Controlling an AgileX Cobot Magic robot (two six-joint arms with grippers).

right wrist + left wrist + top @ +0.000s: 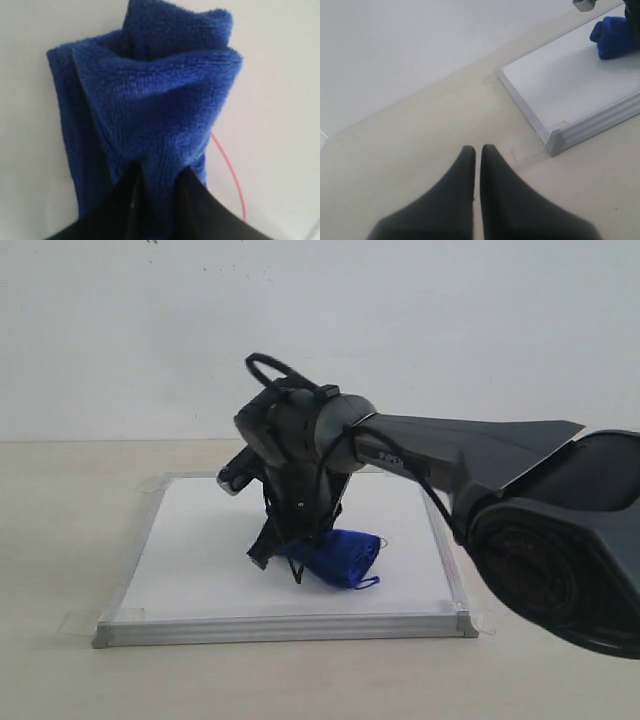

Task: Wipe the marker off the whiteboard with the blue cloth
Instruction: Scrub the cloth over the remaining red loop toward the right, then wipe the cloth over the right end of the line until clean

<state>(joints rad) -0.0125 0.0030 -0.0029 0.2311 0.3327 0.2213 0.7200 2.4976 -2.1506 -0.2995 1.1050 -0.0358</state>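
Observation:
The whiteboard (200, 550) lies flat on the table, silver-framed, with clear tape at its corners. My right gripper (290, 558) reaches over it from the right and is shut on the blue cloth (340, 558), which rests on the board's middle. In the right wrist view the blue cloth (150, 110) bunches up between the two black fingers (192, 192), and a thin red marker line (231, 172) curves out from beside it. The rest of the marker is hidden. My left gripper (477, 150) hovers shut over bare table, off the whiteboard's (555, 82) corner.
A beige tabletop (60, 520) surrounds the board, with a white wall behind. Clear tape (527, 149) sticks out from the board corner nearest my left gripper. The right arm's black-sleeved forearm reaches in from the right side of the exterior view.

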